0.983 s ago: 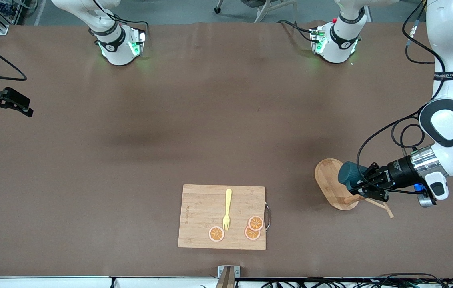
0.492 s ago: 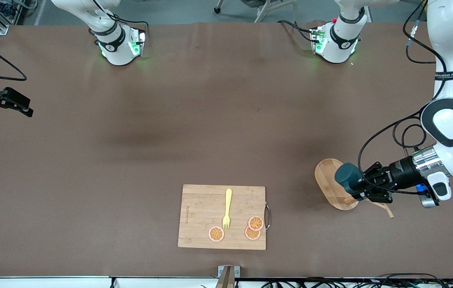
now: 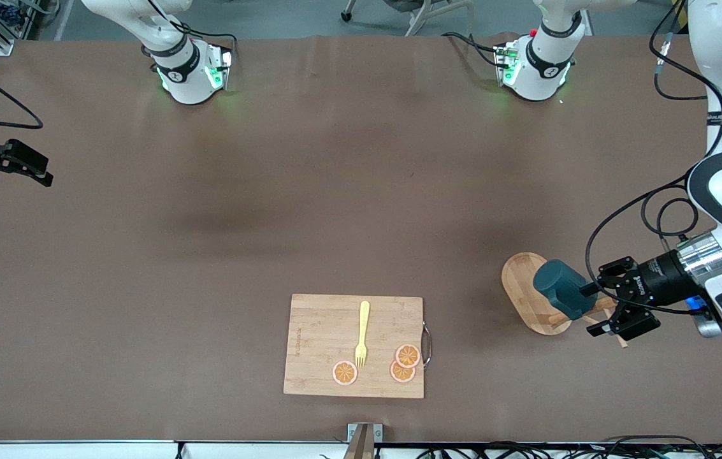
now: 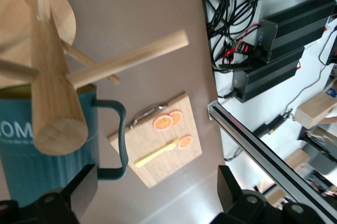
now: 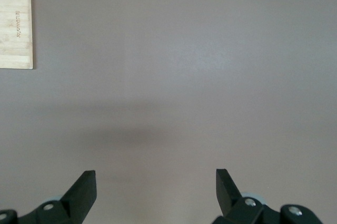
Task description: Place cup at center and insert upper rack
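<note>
Nearest the front camera we see a rectangular bamboo cutting board (image 3: 353, 346) lying flat on the brown counter (image 3: 310, 210). A yellow fork (image 3: 362, 334) rests on it, tines toward the camera, and three orange slices (image 3: 402, 364) sit around the tines, two of them overlapping by the board's metal handle (image 3: 427, 345).

A little farther from the camera, toward the left arm's end of the counter, stands the upper rack (image 3: 533, 292), its oval bamboo base flat on the counter. The cup (image 3: 561, 289) hangs tipped on the rack over that base, its dark teal ribbed side turned to the camera. In the left wrist view we see the rack's thick round post (image 4: 51, 92) in front of the cup (image 4: 47, 132), a thin peg (image 4: 129, 58) sticking out from the post, and the cup's handle (image 4: 120, 139) free in the air.

The left tool (image 3: 609, 299) sits just beside the cup, on its handle side. Its jaws stand spread wide with nothing clamped between them; the cup is not gripped.

Farther still, at the right arm's end, the right tool (image 3: 28, 166) waits above the bare counter. In the right wrist view its two fingers (image 5: 81, 192) stand wide apart, holding nothing.
</note>
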